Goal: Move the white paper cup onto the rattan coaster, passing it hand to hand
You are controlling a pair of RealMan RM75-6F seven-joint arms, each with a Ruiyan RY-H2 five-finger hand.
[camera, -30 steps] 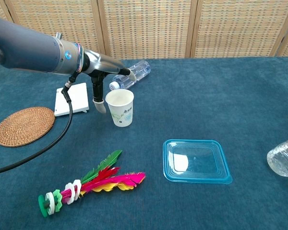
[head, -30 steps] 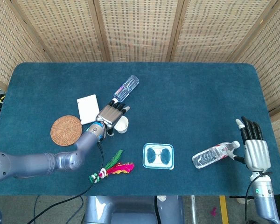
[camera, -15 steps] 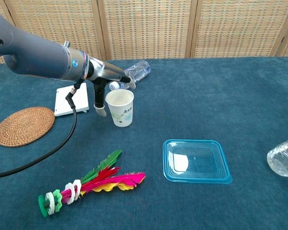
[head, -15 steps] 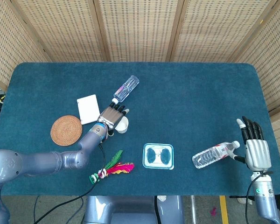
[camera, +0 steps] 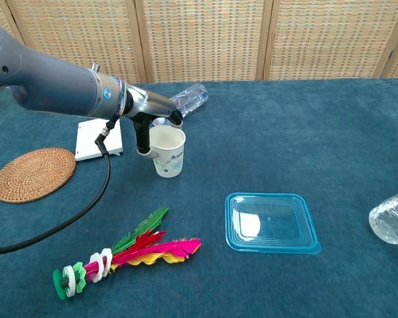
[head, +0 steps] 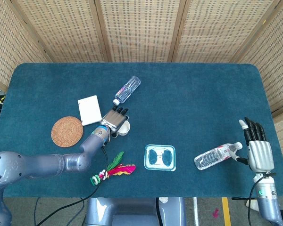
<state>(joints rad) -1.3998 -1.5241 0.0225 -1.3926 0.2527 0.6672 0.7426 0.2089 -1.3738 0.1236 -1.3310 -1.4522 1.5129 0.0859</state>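
Note:
The white paper cup point(head: 125, 127) point(camera: 170, 158) stands upright on the blue cloth, right of the rattan coaster point(head: 67, 131) point(camera: 33, 173). My left hand point(head: 114, 118) point(camera: 151, 114) is closed around it: the thumb presses its left side and the fingers curl over its far rim. The cup's base still touches the cloth. My right hand point(head: 258, 148) rests far off at the table's right front edge, fingers straight and apart, holding nothing. It does not show in the chest view.
A clear bottle point(head: 128, 88) point(camera: 189, 99) lies just behind the cup, with a white card point(head: 89, 110) point(camera: 98, 139) to its left. A feather shuttlecock point(head: 112, 170) point(camera: 126, 255), a blue lid point(head: 160, 157) point(camera: 272, 222) and a second bottle point(head: 217, 156) point(camera: 393, 218) lie along the front.
My left hand has come down and closed in on the cup; the thumb, earlier apart from it, now presses its side. The cup and the right hand have stayed put.

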